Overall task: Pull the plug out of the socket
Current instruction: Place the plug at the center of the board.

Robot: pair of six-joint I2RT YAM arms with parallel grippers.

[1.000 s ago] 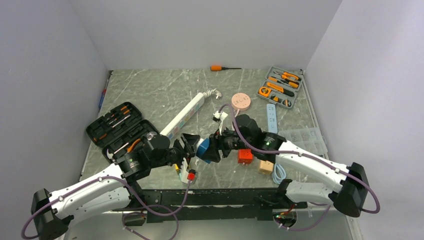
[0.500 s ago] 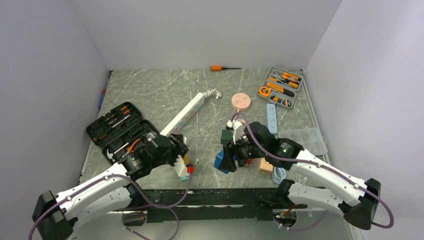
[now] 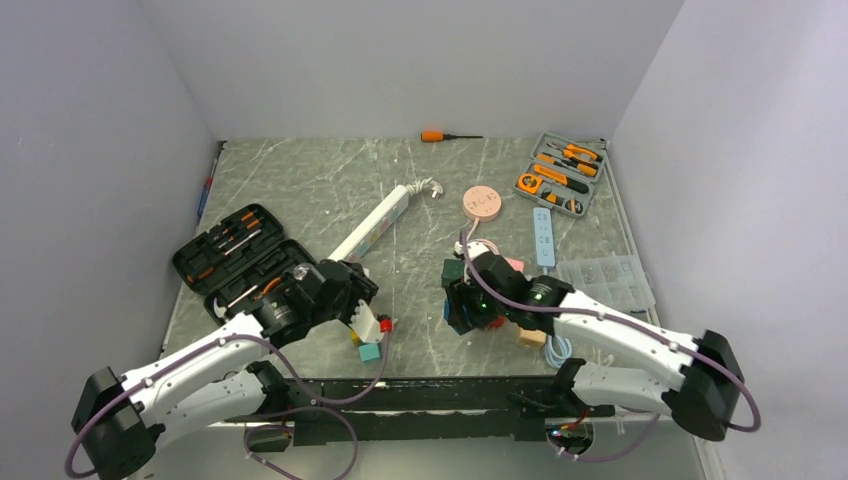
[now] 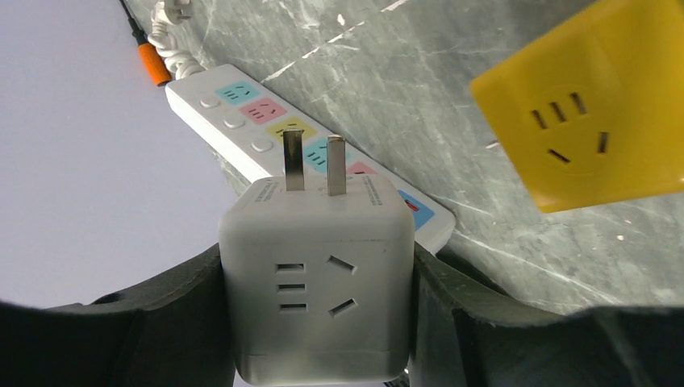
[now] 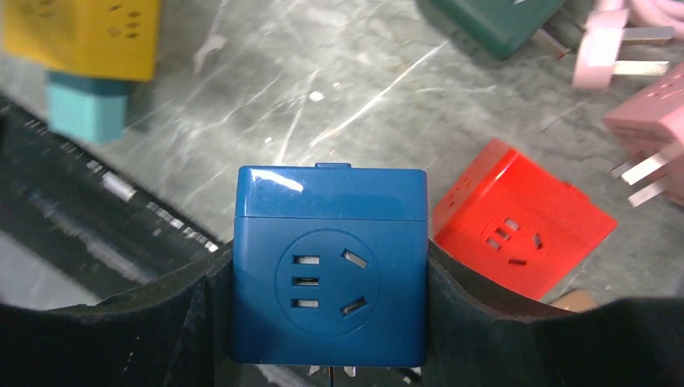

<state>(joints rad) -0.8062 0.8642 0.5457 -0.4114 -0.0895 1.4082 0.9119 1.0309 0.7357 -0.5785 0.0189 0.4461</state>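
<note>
The white plug block is clamped in the L claw, one finger on each flat side. Its two flat metal pins stick out past the fingertips w/ nothing on them, so it looks pulled free. The blue socket block is gripped the same way by the R claw, w/ its hole face up toward that camera. Both claws squeeze the smooth side walls, prob. because those give a flat grip and leave pins and holes free. In the top view the two claws are well apart, so plug and socket don't touch.

Both blocks are hard shiny plastic cubes w/ round corners. Past the L claw's tips lies a long white power strip w/ colored patches, and off to the right a yellow block. A red block sits just beside the R claw, w/ a green block and a pink plug farther on. The tabletop is gray and marble-looking. I'd say the job is about done; only setting things down is left.
</note>
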